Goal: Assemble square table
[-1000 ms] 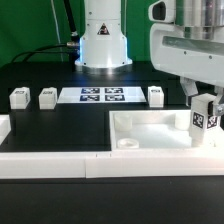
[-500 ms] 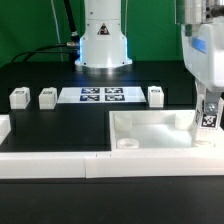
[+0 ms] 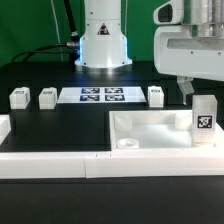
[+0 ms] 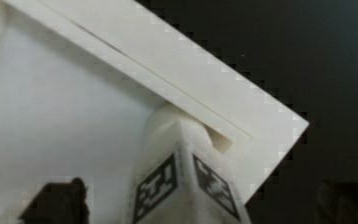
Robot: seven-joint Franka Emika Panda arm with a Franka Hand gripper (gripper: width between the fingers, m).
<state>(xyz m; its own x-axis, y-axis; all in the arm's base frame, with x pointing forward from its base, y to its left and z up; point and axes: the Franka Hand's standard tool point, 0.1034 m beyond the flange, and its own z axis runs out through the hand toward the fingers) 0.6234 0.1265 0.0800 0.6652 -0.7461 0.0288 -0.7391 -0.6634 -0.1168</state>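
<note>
Now one leg peg (image 3: 203, 117) stands upright in a corner of the square table panel (image 3: 150, 128), at the exterior view's right; the jaws hang apart above it, holding nothing. We are still screwing this leg in; next we grip it again to turn it further.

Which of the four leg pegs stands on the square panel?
The leg peg at the exterior view's far right, in the panel's corner; the other three sit on the black surface.
</note>
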